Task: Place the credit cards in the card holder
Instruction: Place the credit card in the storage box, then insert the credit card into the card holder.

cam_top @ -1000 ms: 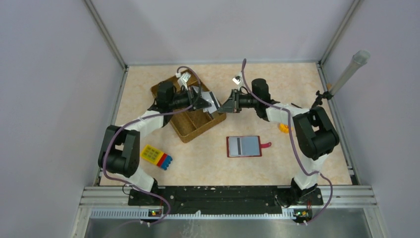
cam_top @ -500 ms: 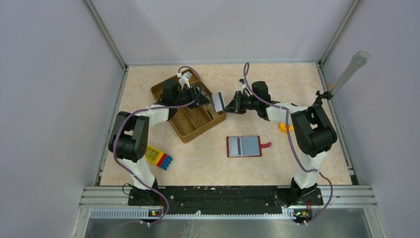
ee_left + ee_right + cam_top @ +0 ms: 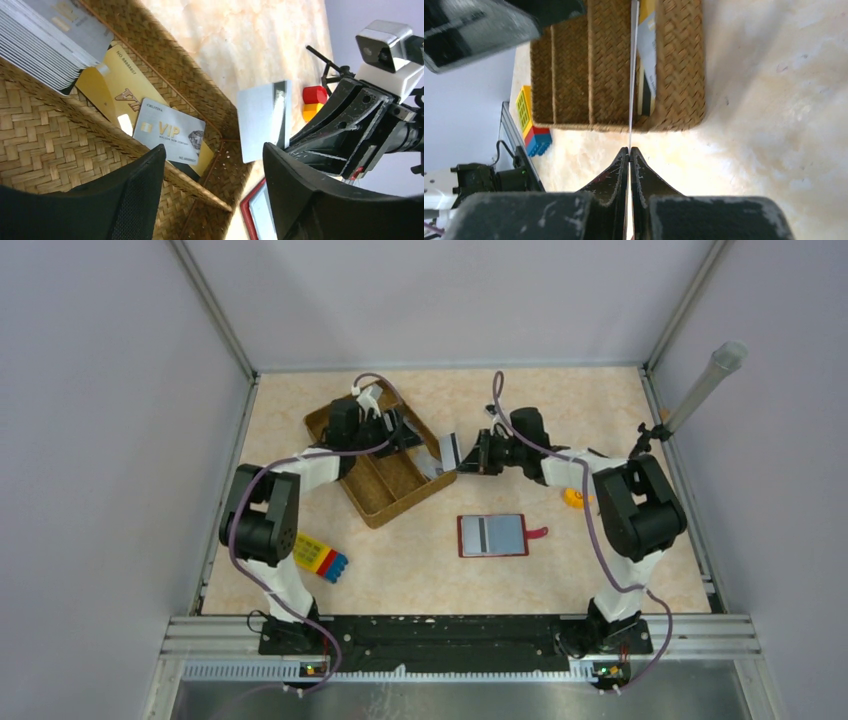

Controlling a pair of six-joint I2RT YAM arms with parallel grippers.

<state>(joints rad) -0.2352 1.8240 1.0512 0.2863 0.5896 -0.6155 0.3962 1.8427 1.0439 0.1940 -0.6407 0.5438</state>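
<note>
Right claw (image 3: 462,455) is clenched on a grey card (image 3: 448,448), pinching its near edge so the card stands on edge, just beside the right corner of a woven basket (image 3: 385,502). Left claw (image 3: 405,440) hangs over the basket with fingers spread and nothing between them, apart from the card. The beige desk (image 3: 420,570) carries the basket at far left of centre. A red card holder (image 3: 492,535) lies flat near the middle. A yellow, red and blue toy block (image 3: 316,556) sits near left. Inside the basket lie a stack of grey cards (image 3: 45,40), a gold card (image 3: 107,85) and a silver VIP card (image 3: 170,131).
</note>
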